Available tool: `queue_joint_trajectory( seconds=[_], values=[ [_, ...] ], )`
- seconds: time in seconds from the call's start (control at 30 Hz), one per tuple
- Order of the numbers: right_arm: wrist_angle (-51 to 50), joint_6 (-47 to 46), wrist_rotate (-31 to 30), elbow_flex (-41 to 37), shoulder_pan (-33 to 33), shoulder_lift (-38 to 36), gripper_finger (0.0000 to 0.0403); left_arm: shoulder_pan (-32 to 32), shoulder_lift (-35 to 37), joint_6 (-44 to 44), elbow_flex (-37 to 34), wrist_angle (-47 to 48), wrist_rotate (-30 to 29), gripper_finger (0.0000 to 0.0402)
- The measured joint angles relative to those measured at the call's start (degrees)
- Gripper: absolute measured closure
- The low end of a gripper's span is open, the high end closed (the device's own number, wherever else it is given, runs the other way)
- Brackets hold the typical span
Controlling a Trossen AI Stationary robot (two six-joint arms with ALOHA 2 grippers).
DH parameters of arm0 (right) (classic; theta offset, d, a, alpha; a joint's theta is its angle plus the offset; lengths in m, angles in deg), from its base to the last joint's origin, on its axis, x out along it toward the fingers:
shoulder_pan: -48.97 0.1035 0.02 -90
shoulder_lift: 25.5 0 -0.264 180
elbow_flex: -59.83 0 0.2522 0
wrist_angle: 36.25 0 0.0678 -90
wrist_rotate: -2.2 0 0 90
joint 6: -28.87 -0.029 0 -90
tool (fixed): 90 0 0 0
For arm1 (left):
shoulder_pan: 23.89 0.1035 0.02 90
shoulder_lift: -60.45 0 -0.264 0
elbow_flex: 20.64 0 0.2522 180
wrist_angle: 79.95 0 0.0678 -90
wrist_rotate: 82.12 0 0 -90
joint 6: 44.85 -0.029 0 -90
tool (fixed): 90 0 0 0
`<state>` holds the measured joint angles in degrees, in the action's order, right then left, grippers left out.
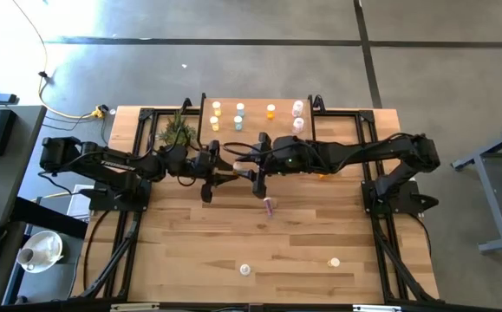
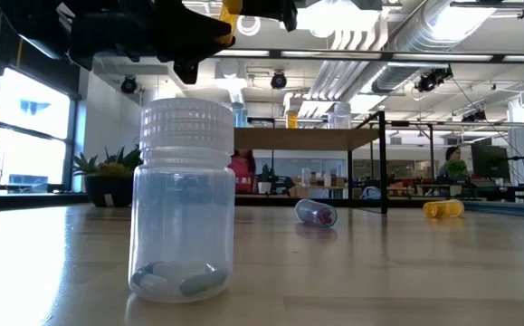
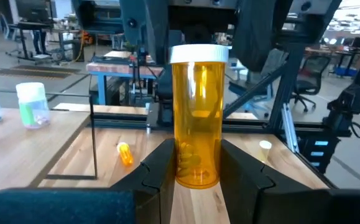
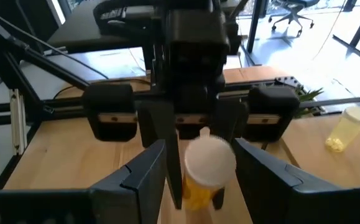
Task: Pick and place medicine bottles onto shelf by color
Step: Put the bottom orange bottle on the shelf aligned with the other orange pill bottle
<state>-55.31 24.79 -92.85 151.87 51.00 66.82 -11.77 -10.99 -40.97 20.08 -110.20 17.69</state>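
My left gripper (image 1: 224,166) is shut on an orange bottle (image 3: 196,118) with a white cap, above the table's middle, just in front of the shelf (image 1: 256,130). My right gripper (image 4: 204,171) is open. It faces the left one, and its fingers stand on either side of the bottle's cap (image 4: 209,160) without touching it. On the shelf stand two yellow bottles (image 1: 216,116), two pale blue bottles (image 1: 239,116), one orange bottle (image 1: 270,111) and two pinkish bottles (image 1: 298,116). My left gripper pinches the orange bottle's lower body (image 3: 181,168) between its two fingers. The fingers come level from the table's left. The bottle stands upright with its cap up, lifted clear of the table.
A pinkish bottle (image 1: 270,206) lies on its side on the table below the grippers. An orange one (image 1: 322,176) lies under the right arm. A pale bottle (image 1: 244,269) and a yellow one (image 1: 333,262) are near the front edge. A green plant (image 1: 175,132) stands left of the shelf.
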Motion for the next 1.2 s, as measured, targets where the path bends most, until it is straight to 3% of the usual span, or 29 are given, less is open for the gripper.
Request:
queue_joint_trajectory(
  seconds=[0.33, 0.83, 1.2],
  values=[
    [-0.4, 0.0, -0.4, 0.0, 0.0, 0.0, 0.0236, 0.0, 0.0, 0.0, 0.0, -1.8, -0.2, 0.0309],
    [0.0, 0.1, -0.4, 0.0, 0.0, 0.0, 0.0305, 0.0, 0.0, 0.0, 0.0, -2.1, 0.0, 0.0308],
    [-0.1, 0.1, 0.0, 0.0, 0.0, 0.0, 0.0309, 0.0, 0.0, 0.0, 0.0, -2.1, 0.1, 0.0301]
  ],
)
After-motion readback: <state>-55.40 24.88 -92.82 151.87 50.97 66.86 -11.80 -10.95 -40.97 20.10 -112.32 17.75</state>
